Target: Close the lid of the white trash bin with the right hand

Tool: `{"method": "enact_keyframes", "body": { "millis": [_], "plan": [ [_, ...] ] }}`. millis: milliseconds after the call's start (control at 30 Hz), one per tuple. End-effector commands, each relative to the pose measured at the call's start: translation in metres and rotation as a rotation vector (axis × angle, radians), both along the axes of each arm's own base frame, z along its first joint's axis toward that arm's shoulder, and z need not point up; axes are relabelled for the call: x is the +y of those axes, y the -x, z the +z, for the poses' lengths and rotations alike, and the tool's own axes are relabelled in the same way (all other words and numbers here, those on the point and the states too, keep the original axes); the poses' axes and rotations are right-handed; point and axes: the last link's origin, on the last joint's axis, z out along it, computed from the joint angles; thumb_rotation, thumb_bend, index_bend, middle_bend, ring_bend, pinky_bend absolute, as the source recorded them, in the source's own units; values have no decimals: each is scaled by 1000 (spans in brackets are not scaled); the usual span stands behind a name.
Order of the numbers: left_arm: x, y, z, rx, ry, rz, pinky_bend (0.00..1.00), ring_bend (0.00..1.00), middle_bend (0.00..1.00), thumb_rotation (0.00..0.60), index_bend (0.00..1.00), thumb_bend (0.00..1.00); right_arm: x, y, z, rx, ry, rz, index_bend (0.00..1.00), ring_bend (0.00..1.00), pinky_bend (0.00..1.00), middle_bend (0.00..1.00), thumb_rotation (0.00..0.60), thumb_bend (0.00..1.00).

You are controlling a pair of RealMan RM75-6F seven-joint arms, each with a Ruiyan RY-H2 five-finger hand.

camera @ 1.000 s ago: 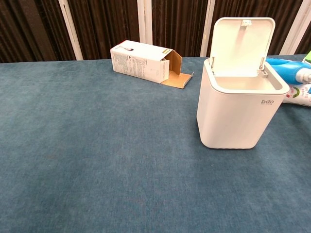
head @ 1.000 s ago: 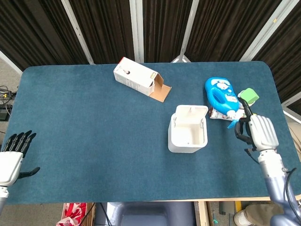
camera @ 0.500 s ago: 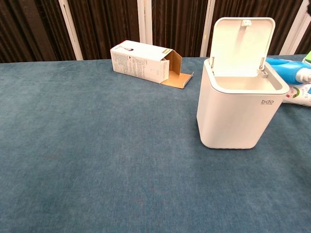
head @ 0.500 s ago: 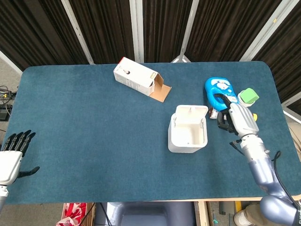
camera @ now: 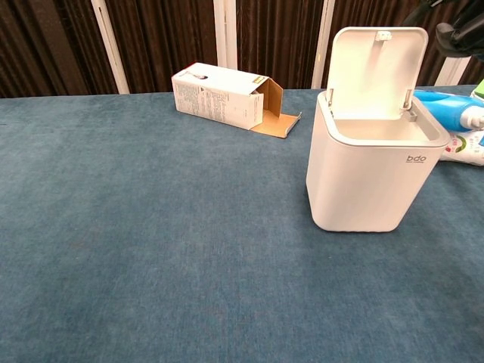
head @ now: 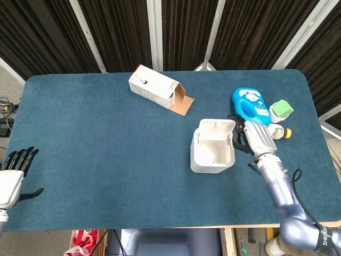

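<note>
Head view: white trash bin [head: 212, 153] sits right of centre on the blue table [head: 96, 138], lid [head: 217, 126] standing open at the far edge. Right hand [head: 254, 138] is just beside the bin's right wall, near the lid, holding nothing; fingers look partly curled, but I cannot tell whether they are spread or pressed together. Left hand [head: 11, 176] hovers over the near left corner, fingers straight and apart, holding nothing. Blue bottle [head: 249, 105] lies close behind the right hand, open carton [head: 156, 89] well apart.

Chest view: lid [camera: 376, 71] upright, only dark fingertips [camera: 456, 34] show at its top right corner.

Risks: a sideways push likely tips or slides the light bin instead of swinging the lid; the arm could knock the bottle; fingers may get caught under the closing lid.
</note>
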Motion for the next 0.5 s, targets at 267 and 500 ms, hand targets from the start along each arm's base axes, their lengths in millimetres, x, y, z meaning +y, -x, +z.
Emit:
{"method": "enact_keyframes", "body": {
  "millis": [267,500],
  "plan": [
    [1,1,0,3,0,4,0,0,0,600,0,0,20,-9,-4,1,-53,18,237,846,784,802,600,740],
    [0,1,0,8,-1,5,0,0,0,600,0,0,35,-10,-4,2,-81,34,237,846,784,802,600,743]
  ]
}}
